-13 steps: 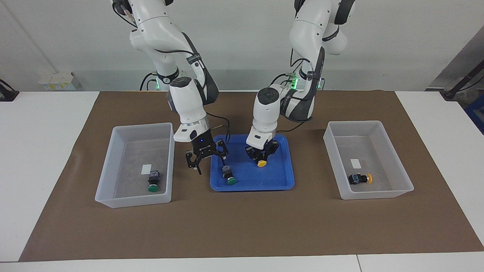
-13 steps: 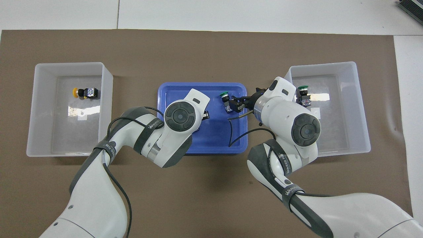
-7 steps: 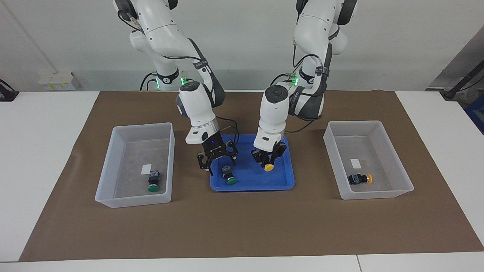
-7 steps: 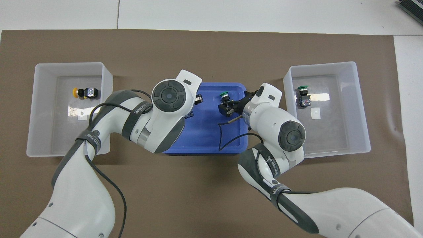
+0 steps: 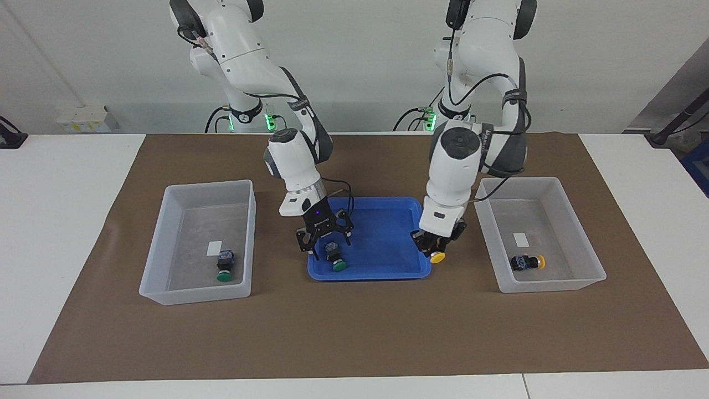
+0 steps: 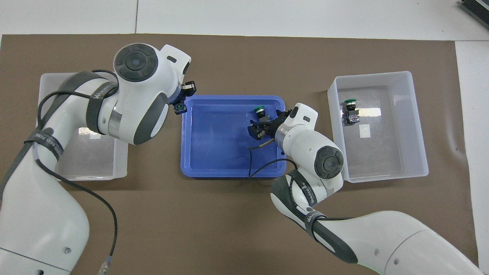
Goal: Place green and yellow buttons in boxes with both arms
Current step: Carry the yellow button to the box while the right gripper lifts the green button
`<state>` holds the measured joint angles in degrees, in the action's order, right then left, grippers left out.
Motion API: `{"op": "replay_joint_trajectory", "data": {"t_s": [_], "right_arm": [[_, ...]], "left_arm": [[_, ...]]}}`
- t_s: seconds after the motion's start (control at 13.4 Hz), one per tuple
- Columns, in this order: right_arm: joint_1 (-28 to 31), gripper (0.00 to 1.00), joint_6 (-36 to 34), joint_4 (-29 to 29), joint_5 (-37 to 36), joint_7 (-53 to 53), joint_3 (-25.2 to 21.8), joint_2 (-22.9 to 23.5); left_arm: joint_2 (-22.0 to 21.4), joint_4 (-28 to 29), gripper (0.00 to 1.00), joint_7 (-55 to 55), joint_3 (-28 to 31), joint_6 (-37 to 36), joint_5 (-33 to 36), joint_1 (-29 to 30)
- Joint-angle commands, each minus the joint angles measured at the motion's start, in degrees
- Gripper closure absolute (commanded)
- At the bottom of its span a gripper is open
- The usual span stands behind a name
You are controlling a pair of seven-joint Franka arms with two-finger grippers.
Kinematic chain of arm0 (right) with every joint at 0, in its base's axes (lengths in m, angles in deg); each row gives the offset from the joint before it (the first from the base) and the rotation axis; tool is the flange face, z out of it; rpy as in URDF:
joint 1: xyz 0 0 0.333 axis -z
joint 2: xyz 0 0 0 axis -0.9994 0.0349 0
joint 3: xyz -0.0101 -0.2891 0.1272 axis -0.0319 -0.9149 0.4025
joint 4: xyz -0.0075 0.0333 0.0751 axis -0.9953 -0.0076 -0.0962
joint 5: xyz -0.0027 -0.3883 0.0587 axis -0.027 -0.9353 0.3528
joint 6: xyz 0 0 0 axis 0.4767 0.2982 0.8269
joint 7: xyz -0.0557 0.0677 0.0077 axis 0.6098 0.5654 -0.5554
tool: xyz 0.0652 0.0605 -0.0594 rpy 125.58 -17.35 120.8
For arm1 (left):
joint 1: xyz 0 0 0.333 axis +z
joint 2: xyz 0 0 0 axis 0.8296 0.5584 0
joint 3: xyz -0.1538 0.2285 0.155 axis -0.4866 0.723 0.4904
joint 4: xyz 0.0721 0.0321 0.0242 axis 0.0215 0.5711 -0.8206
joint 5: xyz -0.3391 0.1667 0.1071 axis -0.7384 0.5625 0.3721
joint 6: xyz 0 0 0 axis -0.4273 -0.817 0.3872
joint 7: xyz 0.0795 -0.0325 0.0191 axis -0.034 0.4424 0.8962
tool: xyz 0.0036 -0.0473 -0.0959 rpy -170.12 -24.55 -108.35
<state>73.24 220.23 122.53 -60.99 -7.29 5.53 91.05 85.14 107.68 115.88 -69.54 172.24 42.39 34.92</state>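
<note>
My left gripper [image 5: 437,247] is shut on a yellow button [image 5: 437,257] and holds it in the air over the edge of the blue tray [image 5: 382,244] that faces the left arm's box [image 5: 554,284]. That box has another yellow button [image 5: 529,262] lying in it. My right gripper [image 5: 325,241] is open, low in the tray, with its fingers on either side of a green button [image 5: 334,259]. Whether they touch it I cannot tell. The right arm's box [image 5: 194,292] holds a second green button [image 5: 224,267]. In the overhead view the left arm hides most of its box [image 6: 49,114].
A brown paper mat [image 5: 354,332] covers the middle of the white table, and the tray and both boxes stand on it. A thin black cable [image 6: 259,160] hangs from the right wrist over the tray.
My left gripper has carried the yellow button from over the tray's middle to over its edge by the left arm's box. My right gripper has moved in over the tray and come down around the green button.
</note>
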Motion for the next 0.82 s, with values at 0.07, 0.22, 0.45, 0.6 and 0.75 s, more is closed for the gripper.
{"op": "replay_joint_trajectory", "data": {"t_s": [0.07,0.22,0.45,0.6,0.75], "right_arm": [[-0.62,0.20,0.97,0.62,-0.04,-0.02,-0.32,0.35],[-0.36,0.99,0.71,0.62,-0.13,-0.20,-0.23,0.35],[-0.09,1.00,-0.70,0.45,-0.22,-0.37,-0.32,-0.35],[0.08,1.00,-3.93,-0.16,-0.13,-0.29,-0.32,-1.75],[0.61,1.00,-14.44,-2.97,0.83,1.46,-0.32,-5.60]], "left_arm": [[-0.78,-4.21,1.00,-11.22,-1.04,-7.40,-1.30,7.76],[-1.40,-4.21,1.00,-18.16,-0.87,-7.84,-1.65,11.71],[-2.36,-3.34,1.00,-29.23,-0.26,-7.41,-2.44,16.55],[-2.54,-2.72,1.00,-34.43,-0.17,-7.41,-2.53,19.71],[-3.76,0.34,1.00,-40.75,-0.08,-5.40,-2.53,22.53]]}}
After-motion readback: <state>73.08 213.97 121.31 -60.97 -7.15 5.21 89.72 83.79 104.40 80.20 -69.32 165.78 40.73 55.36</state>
